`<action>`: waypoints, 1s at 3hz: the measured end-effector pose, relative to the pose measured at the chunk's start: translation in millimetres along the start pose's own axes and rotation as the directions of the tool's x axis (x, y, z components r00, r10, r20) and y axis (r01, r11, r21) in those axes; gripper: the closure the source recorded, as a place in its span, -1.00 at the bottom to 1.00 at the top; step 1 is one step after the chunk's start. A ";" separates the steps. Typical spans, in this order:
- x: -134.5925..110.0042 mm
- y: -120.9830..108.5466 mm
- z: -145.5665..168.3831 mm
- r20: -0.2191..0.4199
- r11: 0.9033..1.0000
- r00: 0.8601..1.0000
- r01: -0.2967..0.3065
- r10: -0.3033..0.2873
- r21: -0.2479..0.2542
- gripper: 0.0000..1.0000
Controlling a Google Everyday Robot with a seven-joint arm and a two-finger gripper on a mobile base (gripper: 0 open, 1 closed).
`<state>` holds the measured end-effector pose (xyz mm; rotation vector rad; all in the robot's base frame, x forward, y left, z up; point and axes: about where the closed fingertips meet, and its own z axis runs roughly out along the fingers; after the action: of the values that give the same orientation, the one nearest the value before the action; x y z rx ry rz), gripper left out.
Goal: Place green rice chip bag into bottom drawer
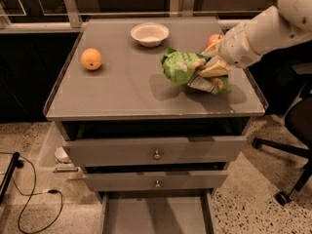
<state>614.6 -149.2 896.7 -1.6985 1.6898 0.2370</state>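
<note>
The green rice chip bag [179, 65] is a crumpled bright green foil bag on the right half of the grey cabinet top [122, 89]. My gripper [210, 68] reaches in from the right on a white arm and is shut on the bag's right part. The bag seems slightly raised, with a shadow under it. The bottom drawer [156, 214] is pulled open at the cabinet's foot, a flat grey tray with nothing in it.
An orange [91, 59] lies at the left of the top and a white bowl [149, 33] at the back. A reddish fruit [214, 38] shows behind my gripper. Two knobbed drawers [156, 154] stand slightly ajar. An office chair [295, 126] is at the right, and cables [29, 199] lie on the floor at the left.
</note>
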 end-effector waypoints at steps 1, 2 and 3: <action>-17.1 36.4 -36.0 0.028 0.999 0.999 0.023 -0.024 0.028 1.00; -24.1 69.2 -63.4 0.012 0.997 0.998 0.057 -0.057 0.043 1.00; -16.2 114.0 -77.7 -0.034 0.998 0.998 0.060 -0.058 0.035 1.00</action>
<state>479.6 -169.2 922.4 -1.7317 1.6549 0.1516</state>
